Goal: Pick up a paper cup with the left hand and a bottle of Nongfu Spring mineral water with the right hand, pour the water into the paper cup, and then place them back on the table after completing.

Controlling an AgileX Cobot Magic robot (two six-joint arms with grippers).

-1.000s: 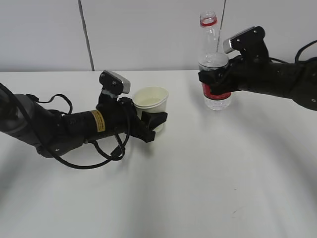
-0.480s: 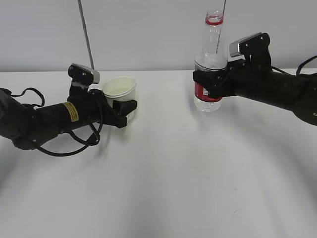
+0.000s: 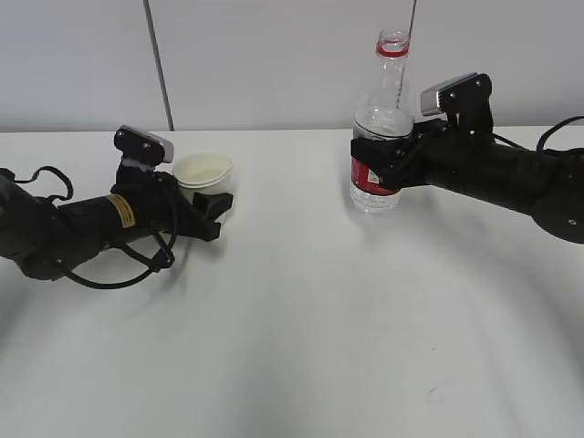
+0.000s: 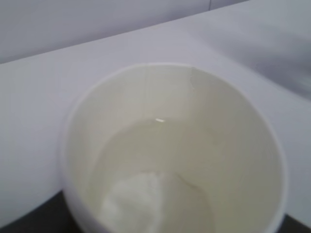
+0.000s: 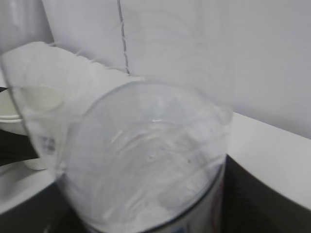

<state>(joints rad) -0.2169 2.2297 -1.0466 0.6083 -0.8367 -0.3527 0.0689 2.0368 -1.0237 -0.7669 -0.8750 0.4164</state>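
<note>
My exterior feed is evenly bright; soft shadows pool along the table's near edge and corners. Both wrist feeds are blurred, everything close out of focus.

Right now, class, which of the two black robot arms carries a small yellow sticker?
The left hand, the arm holding the paper cup. The right hand, gripping the bottle, has no sticker.

Background: pale grey-white wall behind the work surface, made of flat panels. A thin dark vertical seam runs down the wall at left; a second seam shows near top centre-right, partly hidden. In the right wrist view the same wall appears with one vertical seam, blurred.
</note>
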